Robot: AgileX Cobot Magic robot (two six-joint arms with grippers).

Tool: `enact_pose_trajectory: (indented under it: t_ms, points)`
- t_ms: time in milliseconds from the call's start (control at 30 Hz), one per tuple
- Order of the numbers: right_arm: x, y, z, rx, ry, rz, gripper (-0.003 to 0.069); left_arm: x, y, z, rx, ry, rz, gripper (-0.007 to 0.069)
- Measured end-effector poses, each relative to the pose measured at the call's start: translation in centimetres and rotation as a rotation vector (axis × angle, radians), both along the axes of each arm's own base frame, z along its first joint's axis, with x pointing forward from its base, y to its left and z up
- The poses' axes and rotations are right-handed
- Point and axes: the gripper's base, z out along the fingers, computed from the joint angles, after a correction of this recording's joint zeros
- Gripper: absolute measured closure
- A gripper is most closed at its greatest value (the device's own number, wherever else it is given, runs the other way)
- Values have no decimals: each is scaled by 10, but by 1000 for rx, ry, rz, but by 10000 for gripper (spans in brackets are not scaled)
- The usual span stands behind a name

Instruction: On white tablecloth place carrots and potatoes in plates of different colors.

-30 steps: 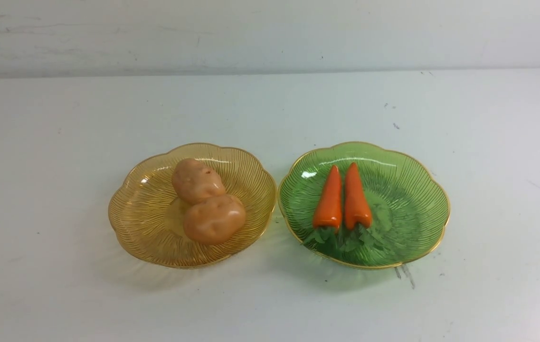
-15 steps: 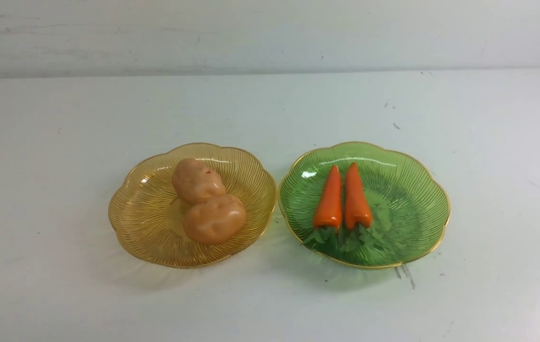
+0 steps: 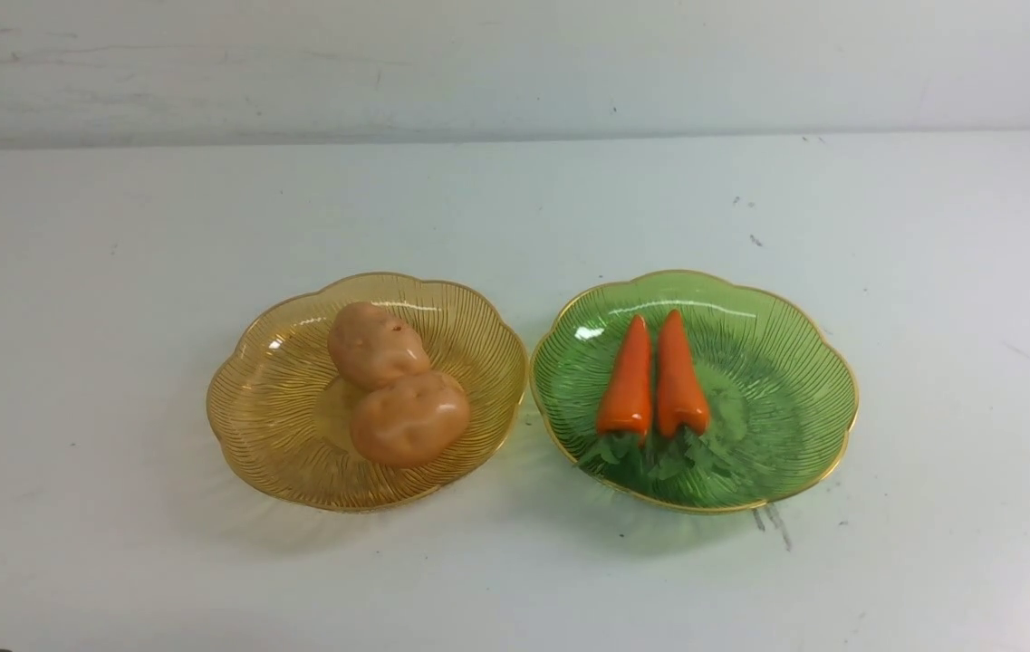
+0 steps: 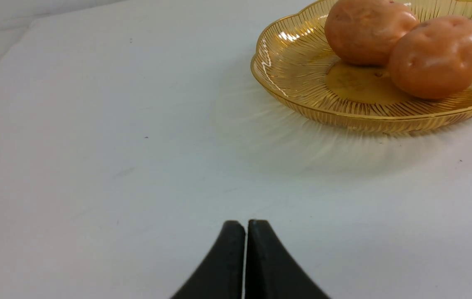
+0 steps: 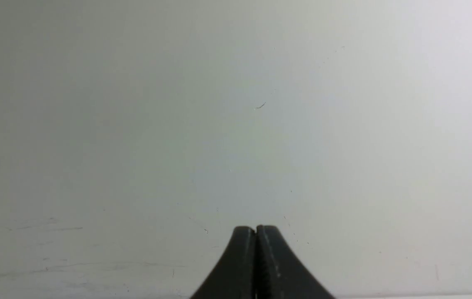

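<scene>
Two plates sit side by side on the white tablecloth, rims almost touching, and both are loaded. Over on the left, the amber-yellow plate carries the two potatoes, one leaning against the other. On the right, the green plate holds the two carrots lying parallel, tips pointing far, leafy tops toward the near rim. By the look of it the sorting is finished, each vegetable kind in its own colour.

And the arms? Neither shows clearly in the front view. The left gripper is clamped tight with nothing between its fingers, low over bare cloth, the amber-yellow plate off to its far right. The right gripper is likewise pinched together and empty, looking at plain white surface.

What's left, I'd say, is simply pulling clear and parking. Doing that well means keeping both arms away from those light plastic rims; a nudge could slide a dish or roll that stacked potato out.

Underfoot, the cloth is smooth and flat with scattered dark specks and a scuff by the green plate's near edge. Beyond the far edge, a plain pale wall
</scene>
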Motion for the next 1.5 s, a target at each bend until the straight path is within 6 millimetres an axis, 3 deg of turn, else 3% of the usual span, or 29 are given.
enact_pose_trajectory:
  t_ms: [200,667,767,867,1100,1500]
  points:
    - [1,-1,-1,-85,-15,-41,674,0,0,0,0,0,0,627]
    - [16,4,-28,-206,23,-34,674,0,0,0,-1,0,0,627]
    - [21,5,-47,-247,59,-49,674,0,0,0,-1,0,0,627]
    - [26,2,-82,-286,124,-142,674,0,0,0,-1,0,0,627]
    - [41,-5,-191,-333,454,-253,674,0,0,0,-1,1,0,627]
    - [41,-6,-193,-332,473,-254,674,0,0,0,-1,1,0,627]
